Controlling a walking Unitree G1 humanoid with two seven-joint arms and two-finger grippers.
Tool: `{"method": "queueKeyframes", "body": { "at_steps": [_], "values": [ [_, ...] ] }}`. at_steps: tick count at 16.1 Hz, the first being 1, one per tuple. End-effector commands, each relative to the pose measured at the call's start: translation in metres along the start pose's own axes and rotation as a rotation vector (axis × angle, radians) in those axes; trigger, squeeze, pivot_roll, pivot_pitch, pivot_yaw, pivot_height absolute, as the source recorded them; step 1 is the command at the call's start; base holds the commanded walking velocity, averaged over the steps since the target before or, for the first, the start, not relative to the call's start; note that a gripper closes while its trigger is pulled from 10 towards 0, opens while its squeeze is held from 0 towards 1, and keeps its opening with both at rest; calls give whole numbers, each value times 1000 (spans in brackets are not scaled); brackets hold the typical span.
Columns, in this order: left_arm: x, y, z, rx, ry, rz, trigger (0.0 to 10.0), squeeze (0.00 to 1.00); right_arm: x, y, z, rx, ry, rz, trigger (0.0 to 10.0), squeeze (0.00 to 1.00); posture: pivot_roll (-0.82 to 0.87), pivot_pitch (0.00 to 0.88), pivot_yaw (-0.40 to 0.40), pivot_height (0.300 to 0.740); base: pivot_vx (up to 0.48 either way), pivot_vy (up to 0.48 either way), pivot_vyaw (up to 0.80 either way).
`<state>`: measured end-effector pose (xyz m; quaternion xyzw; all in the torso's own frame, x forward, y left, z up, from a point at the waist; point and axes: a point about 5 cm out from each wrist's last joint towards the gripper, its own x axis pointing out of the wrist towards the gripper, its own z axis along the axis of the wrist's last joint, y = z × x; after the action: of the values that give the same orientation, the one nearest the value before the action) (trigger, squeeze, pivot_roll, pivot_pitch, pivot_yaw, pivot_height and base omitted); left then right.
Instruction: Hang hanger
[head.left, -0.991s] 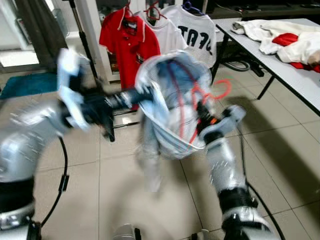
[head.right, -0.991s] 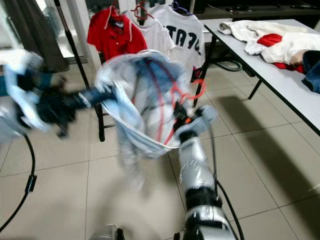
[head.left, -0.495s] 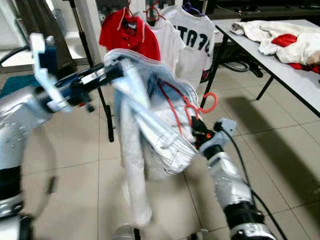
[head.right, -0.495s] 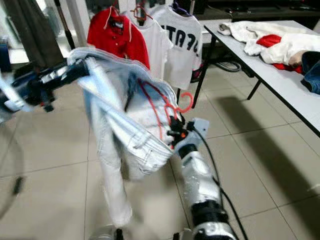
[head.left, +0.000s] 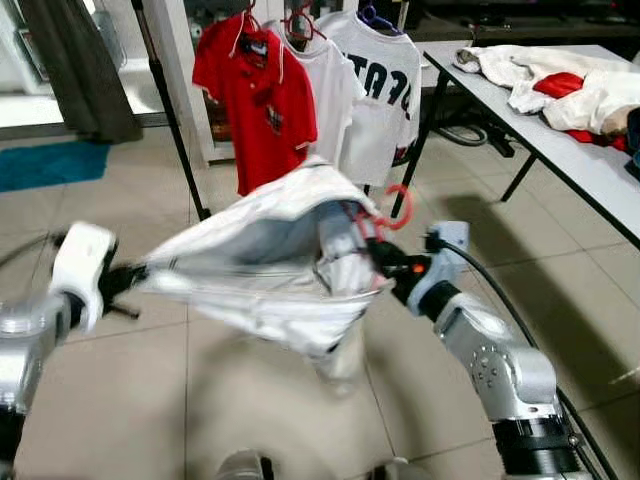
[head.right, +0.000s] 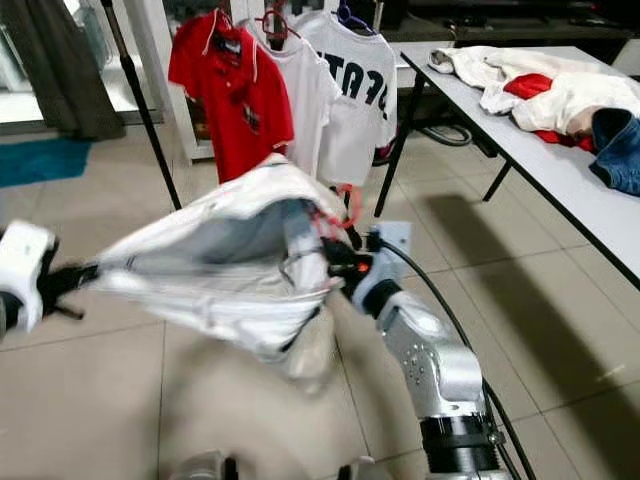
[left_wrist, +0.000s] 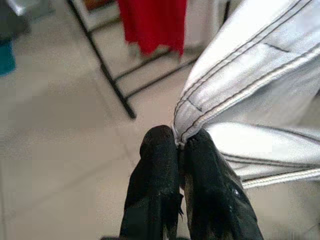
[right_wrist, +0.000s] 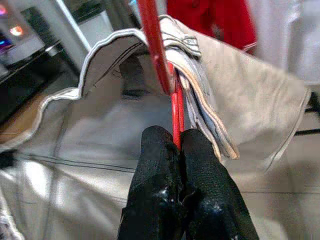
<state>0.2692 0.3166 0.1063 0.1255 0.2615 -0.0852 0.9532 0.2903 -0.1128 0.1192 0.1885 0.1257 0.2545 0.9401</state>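
A pair of white jeans is stretched flat between my two arms above the floor. My right gripper is shut on a red hanger that carries the jeans; its red hook pokes out near the right wrist. My left gripper is shut on the jeans' hem at the left side, pulling the cloth taut. Behind them stands a black clothes rack holding a red polo and white shirts.
A grey table with a heap of white and red clothes runs along the right. A dark curtain and a teal mat lie at the back left. Tiled floor spreads below.
My left arm has swung down and outward to the left, pulling the jeans from a hanging bundle into a flat, taut sheet. The right gripper keeps hold of the hanger.
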Motion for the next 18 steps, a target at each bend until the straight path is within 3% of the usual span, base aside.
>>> {"method": "queueKeyframes", "body": {
  "at_steps": [1,2,3,4,5,6,7,8,14,18],
  "values": [
    [-3,5,-29,8,93,86,0,0,-5,2,24,-8,-69,-15,10000,0,13,0,-32,705,0,0,0],
    [-2,3,-34,6,103,86,0,0,-5,4,27,-4,-70,-12,10000,0,9,0,-34,705,0,0,0],
    [3,-12,-42,-18,76,51,784,0,-6,7,30,-1,-60,-23,10000,0,6,0,-41,705,0,0,0],
    [6,-18,-43,-20,66,35,3137,0,-7,8,31,-4,-54,-19,10000,0,9,0,-48,705,0,0,0],
    [9,-22,-43,-25,52,41,9176,0,-8,11,31,10,-48,-16,10000,0,11,0,-52,705,0,0,0],
    [11,-23,-44,-43,41,47,10000,0,-8,12,31,14,-43,-11,10000,0,10,0,-53,705,0,0,0],
    [13,-27,-41,-85,-6,34,10000,0,-10,16,31,23,-35,-2,10000,0,8,0,-54,705,0,0,0],
    [12,-27,-36,-107,-54,34,10000,1000,-10,18,32,31,-39,-10,10000,0,8,0,-53,705,0,0,0],
    [-6,-27,-32,-183,-164,-63,10000,1000,-9,17,26,40,-37,-67,10000,0,5,0,-44,705,0,0,0],
    [-18,-40,-17,-274,-276,-253,10000,1000,-9,11,17,45,-15,-130,10000,0,1,0,-30,705,0,0,0]
  ]
}}
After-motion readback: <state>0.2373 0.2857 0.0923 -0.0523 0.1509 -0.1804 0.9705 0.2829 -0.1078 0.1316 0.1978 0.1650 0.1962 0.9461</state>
